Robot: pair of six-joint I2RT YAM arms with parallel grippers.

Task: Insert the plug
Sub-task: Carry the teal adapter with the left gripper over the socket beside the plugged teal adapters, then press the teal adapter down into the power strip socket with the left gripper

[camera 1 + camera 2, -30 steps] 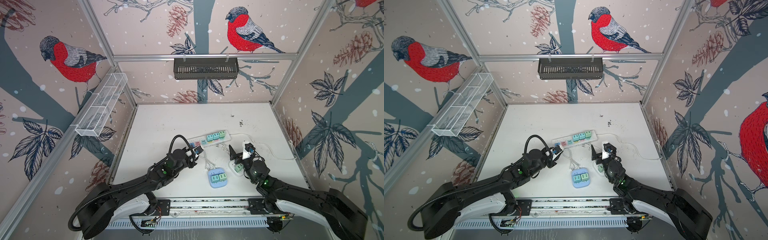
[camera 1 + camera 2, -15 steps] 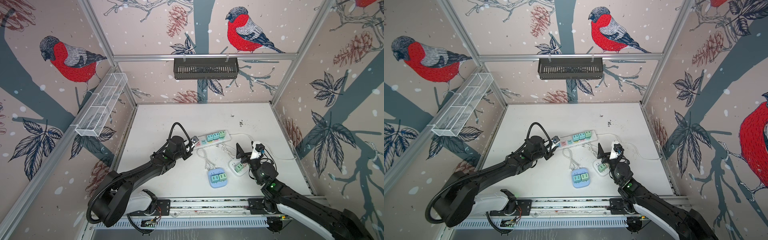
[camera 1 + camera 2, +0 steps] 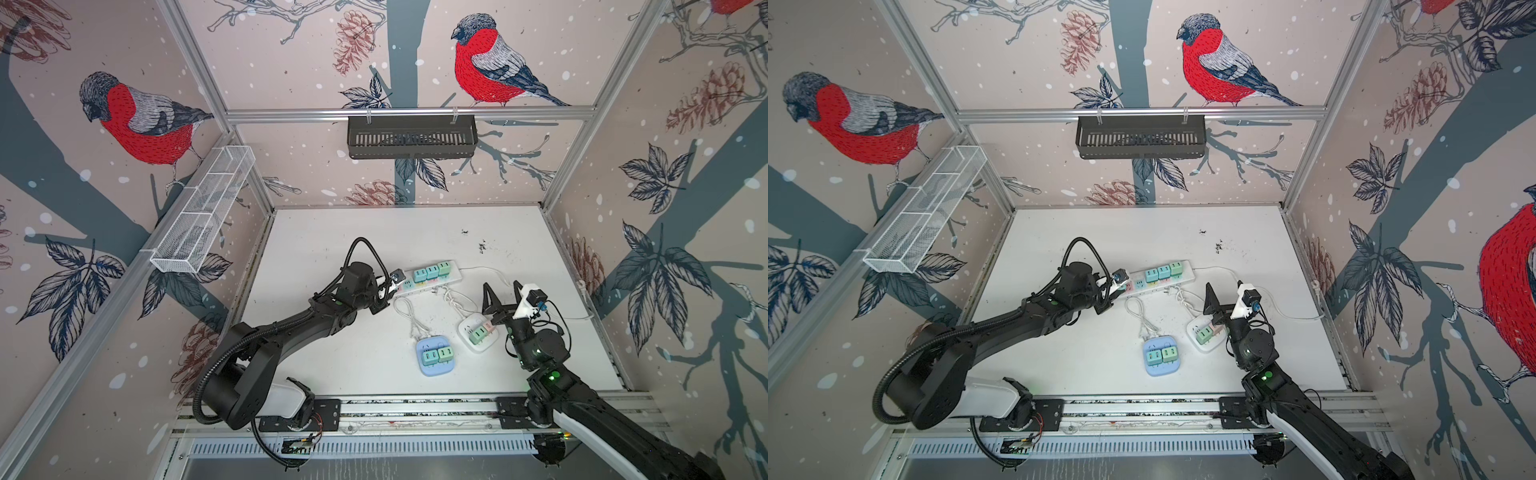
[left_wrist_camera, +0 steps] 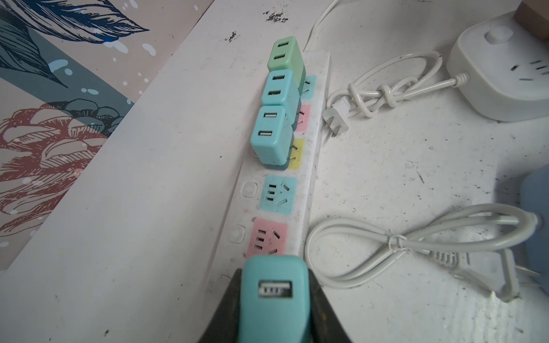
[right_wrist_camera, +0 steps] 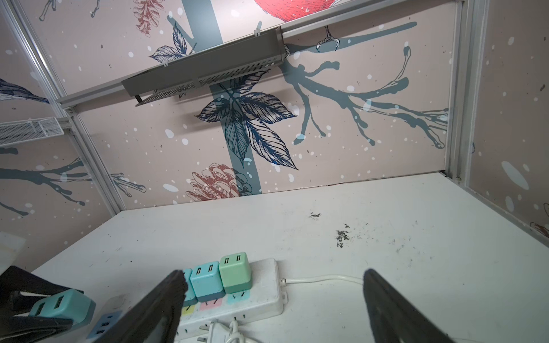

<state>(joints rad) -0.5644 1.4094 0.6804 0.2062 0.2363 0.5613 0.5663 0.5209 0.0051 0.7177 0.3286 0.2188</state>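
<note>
My left pincer (image 4: pixel 274 288) clamps a teal USB plug (image 4: pixel 271 320) at the left end of the strip (image 4: pixel 312 166), two free sockets (image 4: pixel 277 194) just right of it, open tabletop (image 4: pixel 148 208) beyond. The right pincer (image 3: pixel 501 291) is spread wide.

power strip (image 3: pixel 454 273): 1
charger plugs (image 3: pixel 432 273) on strip: 3
square hubs (image 3: pixel 436 371) beside strip: 2
bundled cords (image 4: pixel 383 95) beside strip: 2
wall baskets (image 3: pixel 411 137): 2

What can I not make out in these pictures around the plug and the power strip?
- Prongs of the teal plug: left wrist view, hidden under its body and the left gripper; too small in both top views.
- End of the power strip by the gripper: left wrist view, covered by that plug.
- The blue socket block: left wrist view, cut off by the picture edge.
</note>
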